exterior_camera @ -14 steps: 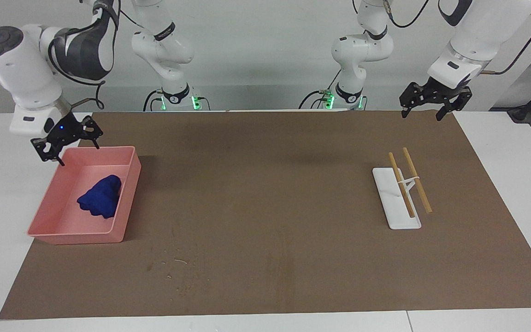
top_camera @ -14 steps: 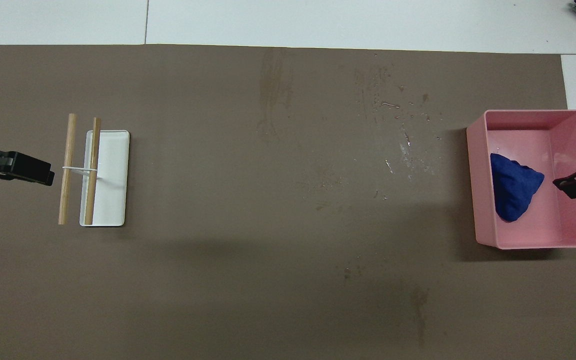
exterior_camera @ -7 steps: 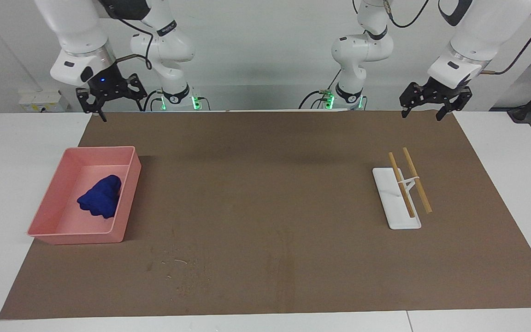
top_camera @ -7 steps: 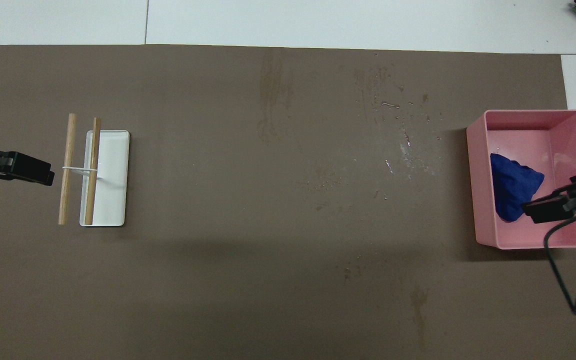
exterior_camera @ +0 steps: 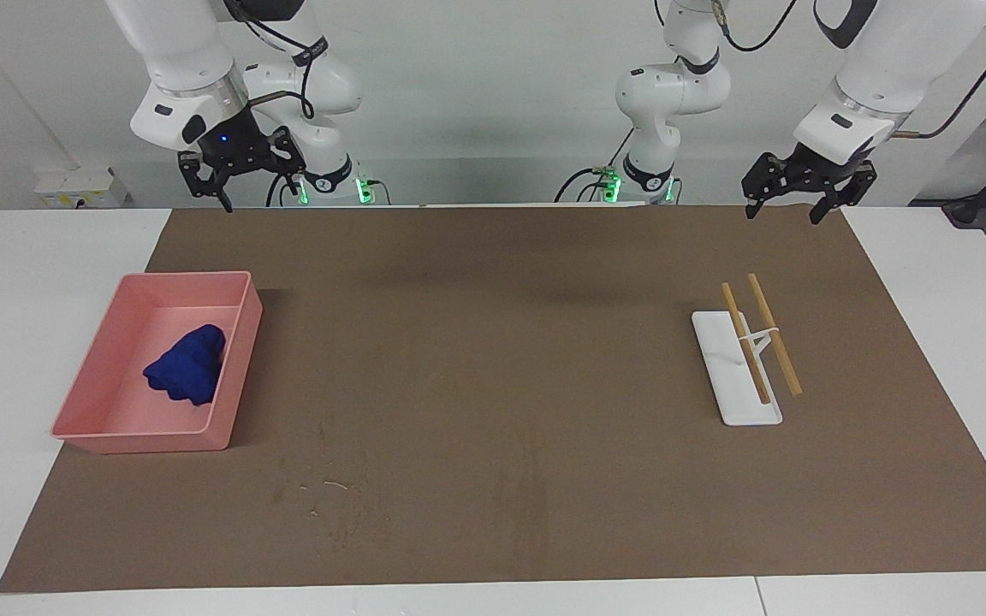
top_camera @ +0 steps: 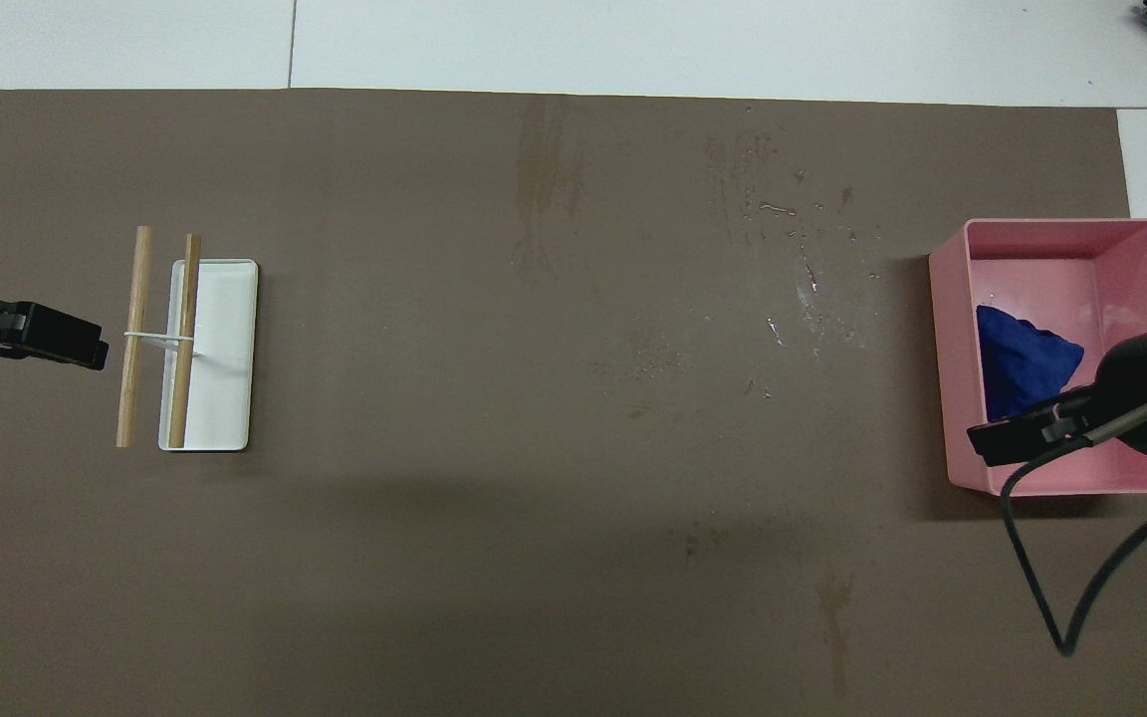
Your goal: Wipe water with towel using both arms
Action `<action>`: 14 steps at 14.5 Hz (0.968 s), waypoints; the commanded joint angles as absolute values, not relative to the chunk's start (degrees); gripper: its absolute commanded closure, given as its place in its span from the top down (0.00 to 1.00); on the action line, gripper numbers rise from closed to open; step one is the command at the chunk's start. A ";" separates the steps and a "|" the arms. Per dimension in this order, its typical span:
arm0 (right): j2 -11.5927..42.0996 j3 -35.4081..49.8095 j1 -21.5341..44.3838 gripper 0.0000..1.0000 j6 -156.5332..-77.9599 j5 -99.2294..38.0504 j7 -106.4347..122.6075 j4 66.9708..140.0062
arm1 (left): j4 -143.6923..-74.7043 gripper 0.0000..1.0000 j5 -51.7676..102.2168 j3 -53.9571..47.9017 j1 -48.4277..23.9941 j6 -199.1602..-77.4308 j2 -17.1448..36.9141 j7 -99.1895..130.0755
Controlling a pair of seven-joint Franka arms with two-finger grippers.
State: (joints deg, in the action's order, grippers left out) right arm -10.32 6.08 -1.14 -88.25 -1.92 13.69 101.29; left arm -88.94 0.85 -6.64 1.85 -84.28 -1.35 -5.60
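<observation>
The deep-blue towel [exterior_camera: 187,366] lies bunched in the pink tray [exterior_camera: 189,275] at the right arm's end of the table; it also shows in the overhead view [top_camera: 1027,360], inside the tray [top_camera: 1061,225]. Water droplets [exterior_camera: 330,486] dot the brown mat beside the tray, farther from the robots; they also show in the overhead view [top_camera: 801,289]. My right gripper [exterior_camera: 245,184] is open and empty, raised high near the tray's inner side. From above, the right gripper [top_camera: 1017,436] covers the tray's near corner. My left gripper [exterior_camera: 784,205] is open and empty and waits raised at the left arm's end; it also shows from above [top_camera: 66,344].
A white stand with two wooden sticks [exterior_camera: 750,364] sits on the mat at the left arm's end, also in the overhead view [top_camera: 210,354]. The brown mat [exterior_camera: 493,342] covers most of the white table.
My right gripper has risen from above the tray's outer end and swung up toward the robots' bases. The towel and the left arm have not moved.
</observation>
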 commanded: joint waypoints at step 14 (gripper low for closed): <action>0.89 3.43 5.45 1.00 -82.88 -0.70 7.39 86.03 | -90.09 1.00 1.05 -6.68 2.20 -83.85 -2.55 -6.15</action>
